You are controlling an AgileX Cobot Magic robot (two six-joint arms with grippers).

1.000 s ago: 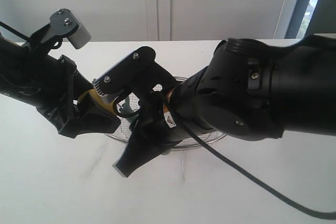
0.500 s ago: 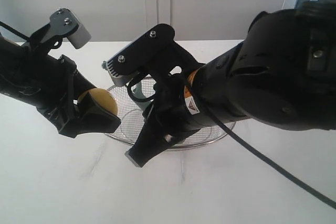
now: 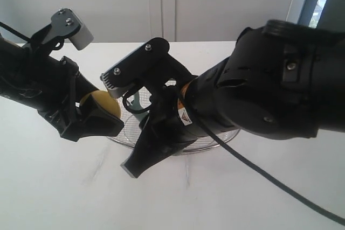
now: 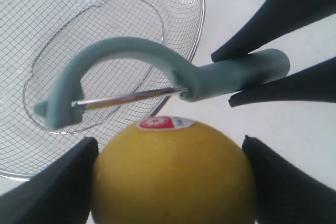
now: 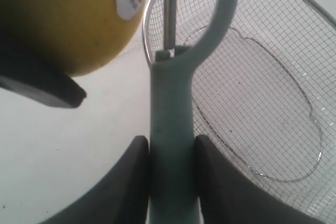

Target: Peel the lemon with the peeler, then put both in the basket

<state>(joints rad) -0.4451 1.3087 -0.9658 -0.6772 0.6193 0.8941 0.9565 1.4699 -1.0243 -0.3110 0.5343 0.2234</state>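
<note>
Fingers [image 4: 52, 182] of the left gripper [image 4: 169, 192] press in on both sides of the lemon [image 4: 173, 161]. They hold it in the air above the white worktop [image 3: 54, 187], just outside the rim of the basket [image 4: 201, 19] on the left arm's side; the basket sits around the worktop's middle. The right gripper [image 5: 172, 187] is clamped on the teal handle of the peeler [image 5: 170, 93], whose blade [image 4: 128, 96] hangs just beside the lemon's end that bears the sticker [image 4: 165, 123]; whether it touches the skin I cannot tell. The skin in view looks whole, so peeling seems barely begun. For a good stroke, the blade should lie flat to the curve, clear of the sticker, press lightly and draw round the fruit in one even pull. The left grip must hold firm, since too much force could roll the lemon out.
</note>
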